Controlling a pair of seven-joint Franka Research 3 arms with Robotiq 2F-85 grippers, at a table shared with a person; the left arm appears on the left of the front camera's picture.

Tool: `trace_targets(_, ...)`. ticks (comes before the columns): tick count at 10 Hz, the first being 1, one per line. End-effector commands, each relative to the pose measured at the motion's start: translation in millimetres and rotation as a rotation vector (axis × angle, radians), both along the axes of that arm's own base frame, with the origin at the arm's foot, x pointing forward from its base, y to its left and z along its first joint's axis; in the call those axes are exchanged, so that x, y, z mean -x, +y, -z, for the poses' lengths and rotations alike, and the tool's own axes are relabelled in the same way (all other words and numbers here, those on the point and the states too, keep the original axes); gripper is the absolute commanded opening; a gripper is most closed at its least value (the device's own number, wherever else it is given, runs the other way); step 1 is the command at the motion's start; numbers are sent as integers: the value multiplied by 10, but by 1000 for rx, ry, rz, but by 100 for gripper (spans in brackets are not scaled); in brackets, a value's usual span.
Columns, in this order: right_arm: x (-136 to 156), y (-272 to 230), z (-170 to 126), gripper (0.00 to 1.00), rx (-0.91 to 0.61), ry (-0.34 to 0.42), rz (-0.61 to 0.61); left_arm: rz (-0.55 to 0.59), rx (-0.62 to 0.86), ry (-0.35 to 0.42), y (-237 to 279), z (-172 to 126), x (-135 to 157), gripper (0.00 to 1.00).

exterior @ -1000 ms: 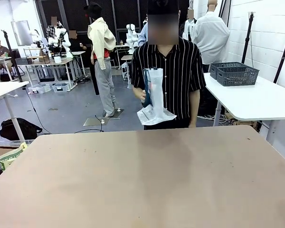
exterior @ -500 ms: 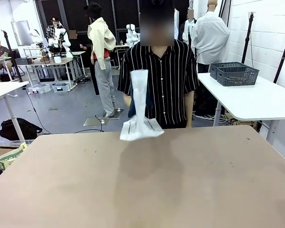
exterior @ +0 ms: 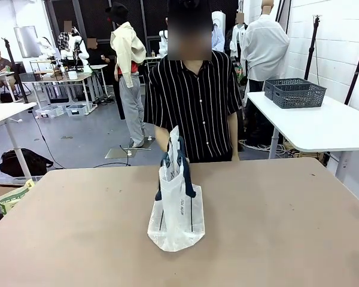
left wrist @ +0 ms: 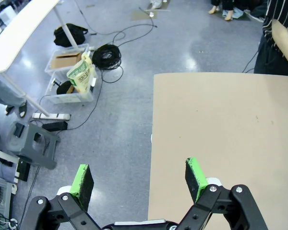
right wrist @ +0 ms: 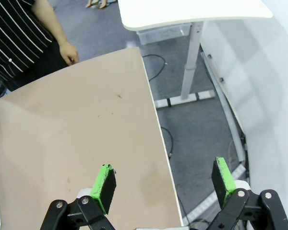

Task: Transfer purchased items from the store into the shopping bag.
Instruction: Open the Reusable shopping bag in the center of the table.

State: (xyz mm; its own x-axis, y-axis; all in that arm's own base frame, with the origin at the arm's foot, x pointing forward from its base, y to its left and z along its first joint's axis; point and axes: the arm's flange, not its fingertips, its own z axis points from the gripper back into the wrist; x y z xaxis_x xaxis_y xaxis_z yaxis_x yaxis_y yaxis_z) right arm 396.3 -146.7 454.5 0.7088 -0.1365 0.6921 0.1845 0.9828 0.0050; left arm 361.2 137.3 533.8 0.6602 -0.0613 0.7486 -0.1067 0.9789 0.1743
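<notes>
Left hand (left wrist: 138,172) and right hand (right wrist: 163,171) gape wide over the table (left wrist: 221,120) (shopping bag (exterior: 176,212) upright mid-table).

Shopping bag (exterior: 176,215) upright at tabletop (exterior: 287,227) centre; open surface either side; person (exterior: 191,101) close behind bag.

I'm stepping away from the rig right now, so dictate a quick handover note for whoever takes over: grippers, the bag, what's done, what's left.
Left gripper: open, empty, over the left edge of the table.
Right gripper: open, empty, over the table's right edge.
Shopping bag: upright mid-table, in front of the person; whether it holds anything can't be made out.
Done: bag is on the table.
Left: putting the purchased items in, apparently all of it.
</notes>
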Motion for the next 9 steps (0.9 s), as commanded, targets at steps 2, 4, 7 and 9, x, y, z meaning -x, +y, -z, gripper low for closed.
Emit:
trace_targets(2,13,-13,33,100,0,5,0,-13,-6,6,4,15,6,100)
trace_targets(4,0,0,0,100,0,0,0,87,-5,-54,-213,-172,-289,100)
trace_targets(7,-399,971,-759,100,24,-105,-284,471,-84,-178,-1176,-765,-1090,100)
trace_targets(9,-498,1860,-1147,100,33,-136,-554,666,-137,-148,-2061,-923,-1553,100)
